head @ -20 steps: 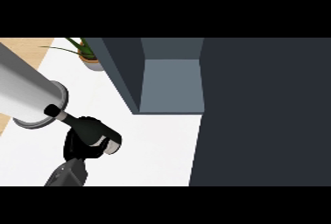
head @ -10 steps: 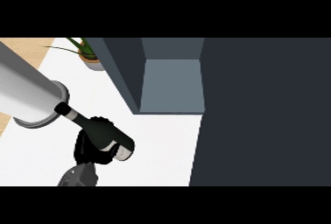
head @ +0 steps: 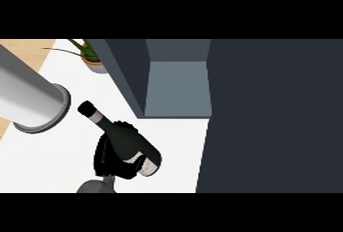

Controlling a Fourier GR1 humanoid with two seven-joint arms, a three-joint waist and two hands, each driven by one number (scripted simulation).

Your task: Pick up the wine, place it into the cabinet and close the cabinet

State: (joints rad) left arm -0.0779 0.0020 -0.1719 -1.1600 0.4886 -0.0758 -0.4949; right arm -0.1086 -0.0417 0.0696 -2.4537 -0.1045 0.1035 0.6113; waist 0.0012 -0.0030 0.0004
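1. The wine bottle is held tilted above the white counter, neck pointed up-left, base toward the lower right.
2. A black hand is curled round the bottle's lower body from beneath; which hand it is cannot be told from this view.
3. The open cabinet is seen just right of the bottle; its dark door fills the right side.
4. A grey cylinder is seen at left, and a potted plant at the top.
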